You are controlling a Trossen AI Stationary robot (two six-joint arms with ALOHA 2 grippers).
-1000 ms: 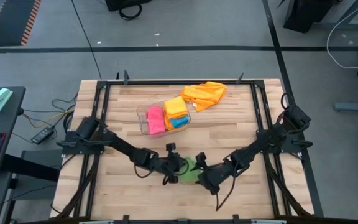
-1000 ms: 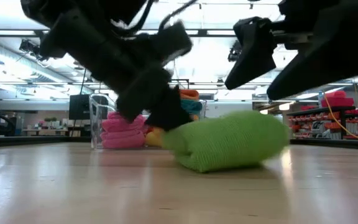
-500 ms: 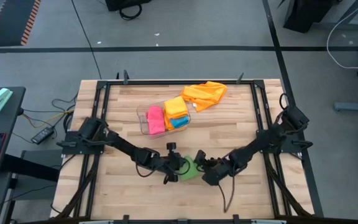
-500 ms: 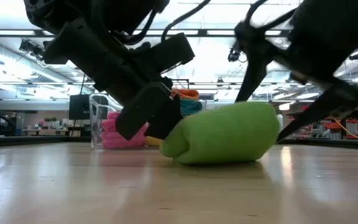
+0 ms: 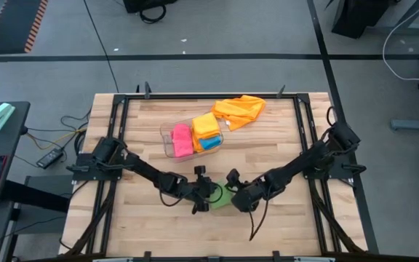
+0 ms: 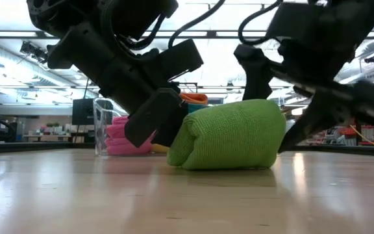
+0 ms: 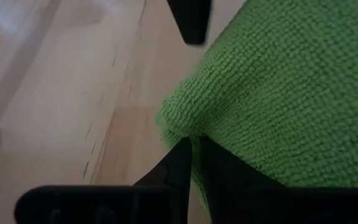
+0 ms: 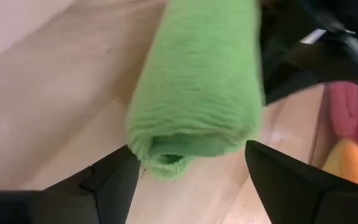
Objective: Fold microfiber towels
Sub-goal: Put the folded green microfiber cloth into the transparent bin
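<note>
A green microfiber towel [image 5: 221, 196], folded into a thick roll, lies on the wooden table [image 5: 282, 160] near its front middle. In the low view it is a rounded bundle [image 6: 229, 135]. My left gripper [image 7: 194, 146] comes at the towel's left end from the table's left and is shut on it. My right gripper [image 8: 191, 149] comes from the right and is open wide. One of its fingers [image 8: 114, 180] stands on either side of the roll's open end [image 8: 173, 155]. My left gripper pinches the towel's edge [image 7: 182, 127] at the roll's left end between its two fingers, which stand close together. The fingers slant down from the table's left. The towel rests on the table. Whether my right gripper's fingers touch the roll, I cannot tell.
A clear bin [image 5: 167, 135] at the table's far middle holds folded pink, orange and blue towels. A loose orange towel [image 5: 240, 109] lies bunched beyond it near the far edge. Bare wood lies in front of the green towel and toward both sides.
My right gripper has gone down and toward the table's far side, up to the green towel, and has rolled at the wrist, so its open fingers now straddle the roll's right end. The towel has bunched up taller and rounder while its left end stayed at my left gripper.
</note>
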